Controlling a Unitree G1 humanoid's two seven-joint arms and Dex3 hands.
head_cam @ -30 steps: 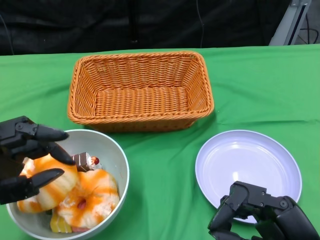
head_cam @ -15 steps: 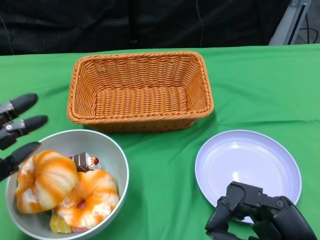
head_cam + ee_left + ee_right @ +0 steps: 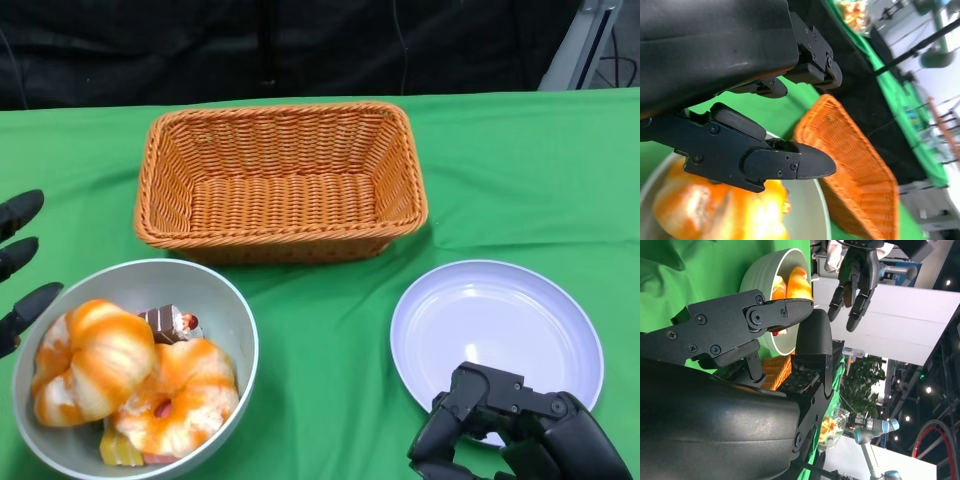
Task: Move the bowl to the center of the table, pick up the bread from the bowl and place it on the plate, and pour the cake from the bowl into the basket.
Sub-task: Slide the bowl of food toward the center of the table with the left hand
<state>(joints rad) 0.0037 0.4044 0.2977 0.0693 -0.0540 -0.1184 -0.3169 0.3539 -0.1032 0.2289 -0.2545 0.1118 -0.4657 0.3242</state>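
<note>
Green cloth [image 3: 330, 400] covers the table beneath a dark backdrop. At the left edge of the frame, the left hand [image 3: 18, 265] hangs with fingers spread wide, holding nothing, just beside the bowl [image 3: 232, 318]. That grey bowl sits at lower left, holding orange-glazed bread [image 3: 95, 360] and a small chocolate cake [image 3: 168, 322]. An orange wicker basket [image 3: 280, 180] stands at upper centre. At lower right lies the pale plate [image 3: 500, 330], the right hand [image 3: 510, 430] over its near rim, fingers curled in, gripping nothing.

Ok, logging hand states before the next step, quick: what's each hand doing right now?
Left hand: open, fingers apart, holding nothing, beside the bowl.
Right hand: fingers curled in, empty.
</note>
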